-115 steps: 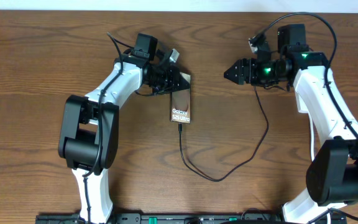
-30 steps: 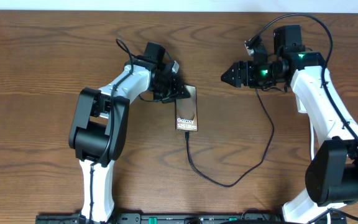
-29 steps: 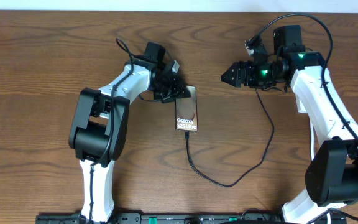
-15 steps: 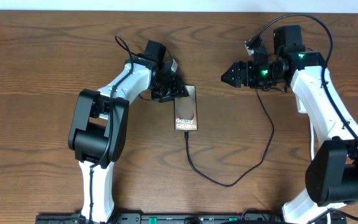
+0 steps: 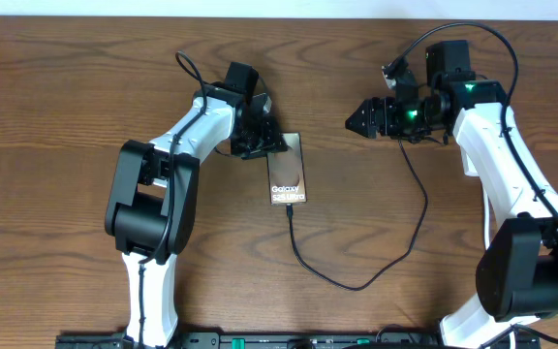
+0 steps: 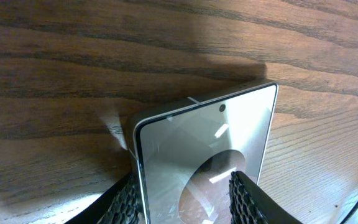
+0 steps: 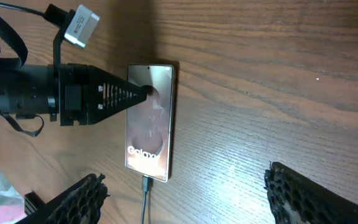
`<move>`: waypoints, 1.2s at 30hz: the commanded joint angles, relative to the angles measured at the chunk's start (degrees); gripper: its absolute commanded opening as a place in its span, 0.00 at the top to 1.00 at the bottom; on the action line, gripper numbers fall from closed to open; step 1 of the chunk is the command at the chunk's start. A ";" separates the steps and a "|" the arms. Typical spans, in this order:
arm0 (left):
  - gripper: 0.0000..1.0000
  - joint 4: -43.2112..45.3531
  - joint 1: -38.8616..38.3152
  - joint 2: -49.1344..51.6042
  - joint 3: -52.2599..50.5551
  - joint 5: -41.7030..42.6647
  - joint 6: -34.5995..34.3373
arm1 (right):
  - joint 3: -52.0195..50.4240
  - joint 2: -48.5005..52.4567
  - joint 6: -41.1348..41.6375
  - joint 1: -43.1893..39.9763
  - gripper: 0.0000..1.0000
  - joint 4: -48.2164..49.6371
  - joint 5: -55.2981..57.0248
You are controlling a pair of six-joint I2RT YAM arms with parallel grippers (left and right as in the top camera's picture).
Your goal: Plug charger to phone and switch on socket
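One risk: the left gripper (image 5: 271, 146) straddles only the phone's left edge, grip unclear, and could drag it, tugging the charger (image 5: 356, 287) loose; the right gripper (image 5: 351, 120) gapes wide, empty.

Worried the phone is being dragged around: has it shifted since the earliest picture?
Yes. Against the table's wood grain in the overhead view, the phone has slid slightly toward the robot's right and the near edge.

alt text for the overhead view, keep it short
A phone lies flat on a wooden table, with a black charger cable meeting its near end and looping off right. The left fingers rest at the phone's far end; the right fingers hover apart from it, farther right.
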 commanded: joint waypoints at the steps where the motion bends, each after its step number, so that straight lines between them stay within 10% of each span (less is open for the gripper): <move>1: 0.55 -1.29 0.20 1.68 -1.01 -7.58 0.13 | 0.96 -1.51 -1.22 0.39 0.18 -0.22 0.26; 18: 0.51 -6.58 0.39 -1.51 1.68 -15.56 -0.17 | 0.96 -1.51 -1.27 0.39 0.18 -0.24 0.20; 36: 0.36 -9.33 5.51 -30.62 2.23 -16.74 2.12 | 5.97 -3.63 -2.27 0.33 0.22 0.92 -5.57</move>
